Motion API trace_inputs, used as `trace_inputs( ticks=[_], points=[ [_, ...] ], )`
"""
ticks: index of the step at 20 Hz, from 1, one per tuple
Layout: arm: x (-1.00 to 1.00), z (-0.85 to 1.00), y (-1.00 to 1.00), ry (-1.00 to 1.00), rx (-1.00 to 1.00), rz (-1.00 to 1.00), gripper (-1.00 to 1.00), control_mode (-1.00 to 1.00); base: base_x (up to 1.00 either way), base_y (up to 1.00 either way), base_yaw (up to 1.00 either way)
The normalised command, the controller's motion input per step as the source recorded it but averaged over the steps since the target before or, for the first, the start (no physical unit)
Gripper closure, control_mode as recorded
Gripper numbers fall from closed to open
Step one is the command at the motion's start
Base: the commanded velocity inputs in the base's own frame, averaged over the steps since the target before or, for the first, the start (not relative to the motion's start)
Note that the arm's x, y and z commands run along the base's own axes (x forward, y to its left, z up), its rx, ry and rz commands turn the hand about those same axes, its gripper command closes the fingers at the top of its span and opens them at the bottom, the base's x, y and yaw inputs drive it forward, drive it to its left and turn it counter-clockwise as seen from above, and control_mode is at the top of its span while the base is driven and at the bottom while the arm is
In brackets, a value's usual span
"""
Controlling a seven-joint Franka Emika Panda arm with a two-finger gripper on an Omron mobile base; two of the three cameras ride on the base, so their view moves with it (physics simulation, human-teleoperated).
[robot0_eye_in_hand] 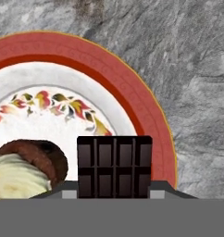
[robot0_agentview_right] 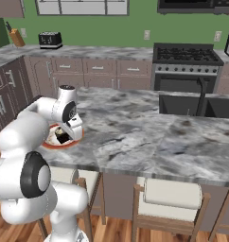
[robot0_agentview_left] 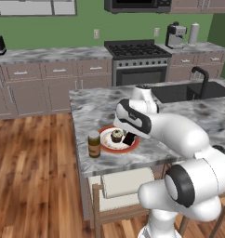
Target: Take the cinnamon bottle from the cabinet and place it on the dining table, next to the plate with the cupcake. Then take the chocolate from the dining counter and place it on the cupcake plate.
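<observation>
The gripper (robot0_eye_in_hand: 114, 193) hangs low over the plate (robot0_agentview_left: 107, 145), its two dark fingertips (robot0_eye_in_hand: 69, 192) showing at either side of the chocolate (robot0_eye_in_hand: 114, 166), closed about as wide as the block and pressed against its short edges, so it has hold of the bar. In the hand view the chocolate fills the gap between the tips at 6 o'clock, standing over the white inside of the plate close to the red rim, with the cupcake (robot0_eye_in_hand: 23, 169) just beside it at 8 o'clock; whether the bar's lower edge touches the plate cannot be told. From the left base view the chocolate (robot0_agentview_left: 129, 138) sits at 3 o'clock of the cupcake (robot0_agentview_left: 116, 135), both within the plate's rim, under the arm's dark-banded wrist. The cinnamon bottle (robot0_agentview_left: 94, 144) stands upright on the marble worktop (robot0_agentview_left: 93, 109) just beside the plate at its 9 o'clock, near the worktop's front edge; its lid is pale and its body brown. From the right base view the plate (robot0_agentview_right: 50, 144) lies near the worktop's left end, partly behind the arm, with the chocolate (robot0_agentview_right: 63, 137) held dark beneath the hand.
</observation>
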Motion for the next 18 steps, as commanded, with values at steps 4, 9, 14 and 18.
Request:
trace_inputs(
  ticks=[4, 9, 14, 18],
  points=[
    [0.12, -0.1, 0.01, 0.02, 0.0, -0.02, 1.0, -1.0, 0.0, 0.0, 0.0],
    [0.13, -0.09, 0.01, 0.03, 0.0, -0.03, 1.0, -1.0, 0.0, 0.0, 0.0],
    [0.12, -0.03, 0.02, 0.0, 0.0, -0.02, 1.0, -1.0, 0.0, 0.0, 0.0],
    [0.1, -0.03, 0.01, 0.0, 0.0, -0.02, 1.0, -1.0, 0.0, 0.0, 0.0]
  ],
)
